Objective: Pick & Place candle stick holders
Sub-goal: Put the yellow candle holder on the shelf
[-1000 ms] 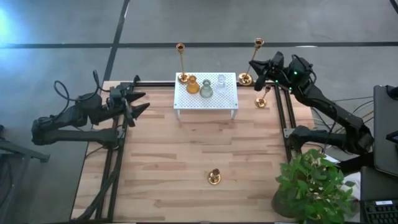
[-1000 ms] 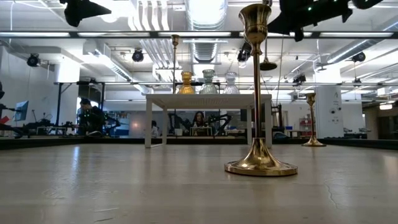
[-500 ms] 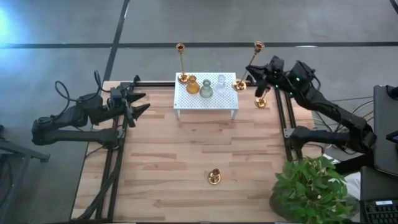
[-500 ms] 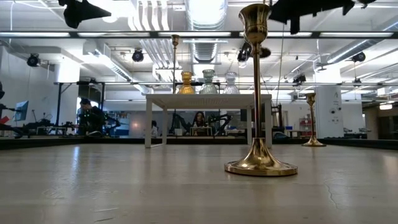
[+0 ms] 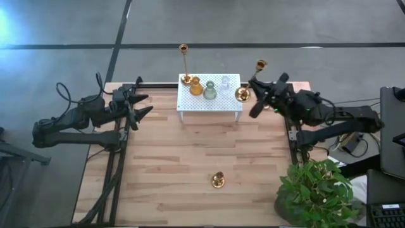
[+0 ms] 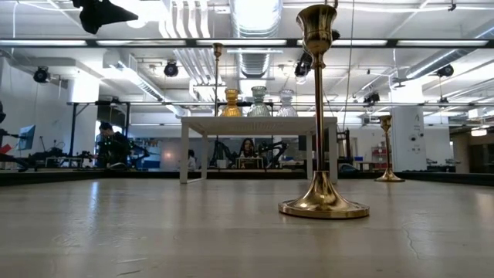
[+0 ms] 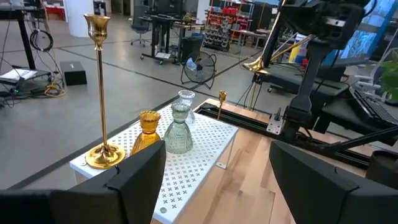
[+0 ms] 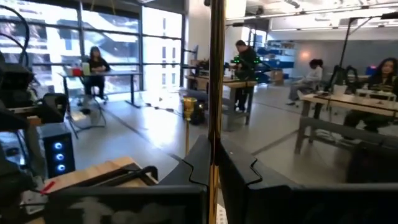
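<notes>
Since a second ago, the tall thin brass candle stick (image 5: pixel 252 81) is being carried by the right gripper (image 5: pixel 258 87) from the desk's far right corner toward the white perforated metal rack (image 5: pixel 209 100), and its round base (image 5: pixel 242 94) is now being seen at the rack's right edge; whether the base is touching the rack cannot be told. The stick is being held tilted, its cup end leaning away from the rack, and the right gripper is being kept clamped on the thin shaft (image 8: pixel 216 93), which is running straight between its two dark fingers (image 8: pixel 198 163).

On the rack, a second tall brass stick with a round base (image 5: pixel 185 64) is standing upright at the far left corner, beside a short amber-gold ribbed holder (image 5: pixel 195 87), a grey-green bell-shaped glass holder (image 5: pixel 209 91) and a clear glass holder (image 5: pixel 224 83), all in a close row. A short polished brass holder with a flared base (image 5: pixel 218 180) is standing alone on the pale wooden plank desk (image 5: pixel 171 158) near its front edge, well apart from both grippers. In the low view, another slim brass stick (image 6: pixel 388 148) is standing far back on the right.

At the desk's left edge the left gripper (image 5: pixel 140 105) is being held with its fingers spread wide and nothing between them, well apart from the rack.
</notes>
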Robot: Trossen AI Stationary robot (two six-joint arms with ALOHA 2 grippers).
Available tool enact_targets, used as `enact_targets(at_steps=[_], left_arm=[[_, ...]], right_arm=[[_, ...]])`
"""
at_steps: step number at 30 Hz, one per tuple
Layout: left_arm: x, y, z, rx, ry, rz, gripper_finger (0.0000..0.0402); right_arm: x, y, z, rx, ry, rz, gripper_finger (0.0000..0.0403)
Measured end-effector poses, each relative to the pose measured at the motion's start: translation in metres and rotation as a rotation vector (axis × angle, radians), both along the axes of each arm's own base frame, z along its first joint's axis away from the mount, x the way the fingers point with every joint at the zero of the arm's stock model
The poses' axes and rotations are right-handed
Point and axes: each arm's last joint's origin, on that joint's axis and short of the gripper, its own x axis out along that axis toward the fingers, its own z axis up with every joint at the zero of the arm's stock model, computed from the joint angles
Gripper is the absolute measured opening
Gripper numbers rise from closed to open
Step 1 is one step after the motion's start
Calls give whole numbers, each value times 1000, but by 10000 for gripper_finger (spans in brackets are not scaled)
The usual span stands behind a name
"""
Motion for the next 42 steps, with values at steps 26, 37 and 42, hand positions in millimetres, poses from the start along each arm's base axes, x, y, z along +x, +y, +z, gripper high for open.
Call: enact_targets(at_steps=[26,37,42], left_arm=[[0,0,0,1,0,0,292],[0,0,0,1,0,0,292],[0,0,0,1,0,0,292]], right_arm=[[111,-128,12,14,11,-140,8],[119,-168,-14,24,-13,-431,8],[123,-179,-29,38,38,-511,8]])
